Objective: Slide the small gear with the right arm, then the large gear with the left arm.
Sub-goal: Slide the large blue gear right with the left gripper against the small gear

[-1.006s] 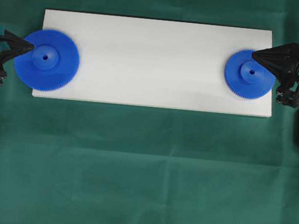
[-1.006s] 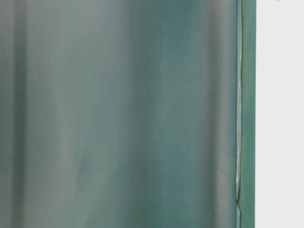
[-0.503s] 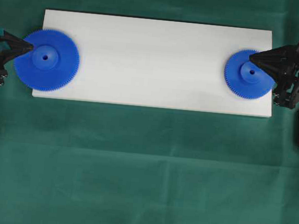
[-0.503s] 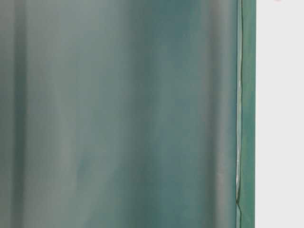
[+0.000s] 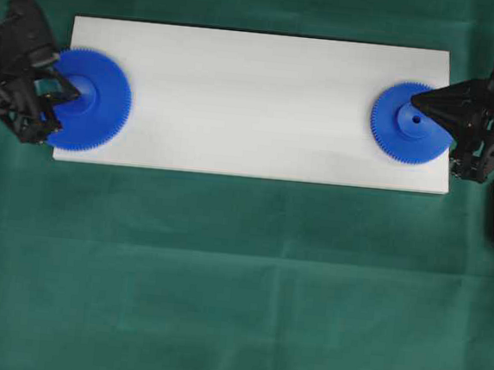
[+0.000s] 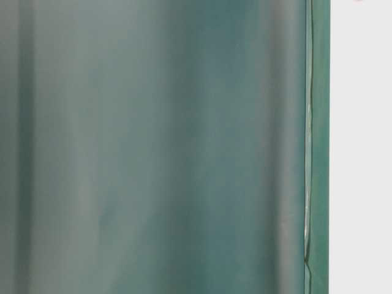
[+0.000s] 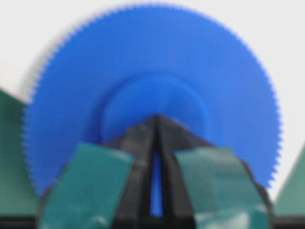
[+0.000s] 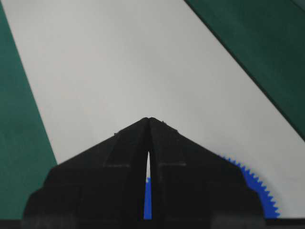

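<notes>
Left gripper [image 7: 156, 125]: jaws closed to a narrow slit, tips meeting over the raised hub of the large gear [image 5: 90, 100]; teal patches show on both fingers [image 7: 86, 186]. Right gripper [image 8: 148, 120]: jaws likewise pressed together at the tips, gripping nothing, with the point over the hub of the small gear [image 5: 405, 128]. Each gear lies flat on the white board [image 5: 255, 90], large gear at its left end, small gear at its right end, well apart. The board rests on a green cloth [image 5: 239, 279].
</notes>
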`<act>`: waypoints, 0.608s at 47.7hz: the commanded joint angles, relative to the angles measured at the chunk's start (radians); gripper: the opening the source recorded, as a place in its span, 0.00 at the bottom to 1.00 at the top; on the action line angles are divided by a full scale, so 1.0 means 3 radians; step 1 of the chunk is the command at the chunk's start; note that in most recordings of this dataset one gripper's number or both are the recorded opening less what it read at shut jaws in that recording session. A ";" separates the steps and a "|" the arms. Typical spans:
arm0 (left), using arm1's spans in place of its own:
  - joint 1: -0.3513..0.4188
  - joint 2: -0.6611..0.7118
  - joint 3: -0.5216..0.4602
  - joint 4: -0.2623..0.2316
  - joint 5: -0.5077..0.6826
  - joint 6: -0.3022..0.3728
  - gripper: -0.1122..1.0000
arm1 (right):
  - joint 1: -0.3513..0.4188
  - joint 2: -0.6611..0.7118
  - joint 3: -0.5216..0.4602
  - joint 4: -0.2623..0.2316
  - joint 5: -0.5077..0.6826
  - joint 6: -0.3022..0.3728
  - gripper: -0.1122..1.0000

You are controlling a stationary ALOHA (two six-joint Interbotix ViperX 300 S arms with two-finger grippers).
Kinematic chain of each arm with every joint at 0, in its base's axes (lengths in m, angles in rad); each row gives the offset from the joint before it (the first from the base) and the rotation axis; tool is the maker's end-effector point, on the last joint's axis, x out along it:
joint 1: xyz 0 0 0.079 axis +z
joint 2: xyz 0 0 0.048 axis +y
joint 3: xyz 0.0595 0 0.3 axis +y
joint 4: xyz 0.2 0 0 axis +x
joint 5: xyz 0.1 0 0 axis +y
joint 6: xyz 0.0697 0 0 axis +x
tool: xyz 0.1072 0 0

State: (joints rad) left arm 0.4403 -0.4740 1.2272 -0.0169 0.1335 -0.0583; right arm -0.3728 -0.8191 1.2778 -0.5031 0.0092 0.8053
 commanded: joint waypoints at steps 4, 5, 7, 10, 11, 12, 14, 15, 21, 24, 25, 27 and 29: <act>0.0015 0.0128 -0.0133 0.0010 0.0000 -0.0005 0.10 | 0.0010 -0.0015 0.0010 -0.0005 -0.0010 0.0005 0.55; 0.0015 0.0128 -0.0138 0.0010 0.0000 -0.0005 0.10 | 0.0005 -0.0015 0.0020 -0.0005 -0.0010 0.0005 0.55; 0.0020 0.0138 -0.0133 0.0010 0.0000 -0.0005 0.10 | 0.0005 -0.0026 0.0036 -0.0005 -0.0010 0.0005 0.55; 0.0020 0.0153 -0.0133 0.0010 0.0010 -0.0005 0.10 | 0.0005 -0.0056 0.0056 -0.0005 -0.0010 0.0005 0.55; 0.0020 0.0153 -0.0138 0.0010 0.0015 -0.0005 0.10 | 0.0005 -0.0061 0.0061 -0.0005 -0.0010 0.0005 0.55; 0.0020 0.0164 -0.0138 0.0010 0.0015 -0.0010 0.10 | 0.0005 -0.0072 0.0072 -0.0005 -0.0010 0.0005 0.55; 0.0026 0.0184 -0.0143 0.0010 0.0015 -0.0010 0.10 | 0.0005 -0.0092 0.0077 -0.0005 -0.0010 0.0005 0.55; 0.0020 0.0199 -0.0148 0.0010 0.0015 -0.0010 0.10 | 0.0005 -0.0102 0.0082 -0.0005 -0.0010 0.0005 0.55; 0.0020 0.0312 -0.0194 0.0010 0.0041 -0.0010 0.10 | 0.0005 -0.0169 0.0107 -0.0005 -0.0005 0.0005 0.55; 0.0015 0.0399 -0.0235 0.0010 0.0056 -0.0010 0.10 | 0.0005 -0.0194 0.0118 -0.0005 0.0005 0.0010 0.55; 0.0010 0.0424 -0.0251 0.0010 0.0061 -0.0010 0.10 | 0.0010 -0.0205 0.0123 -0.0005 0.0010 0.0010 0.55; 0.0000 0.0476 -0.0291 0.0010 0.0061 -0.0010 0.10 | 0.0005 -0.0220 0.0128 -0.0005 0.0015 0.0015 0.55; -0.0026 0.0542 -0.0343 0.0010 0.0056 -0.0005 0.10 | 0.0010 -0.0220 0.0128 -0.0005 0.0020 0.0015 0.55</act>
State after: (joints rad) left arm 0.4433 -0.3482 1.1474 -0.0153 0.1457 -0.0598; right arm -0.3712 -0.8820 1.3254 -0.5031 0.0153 0.8099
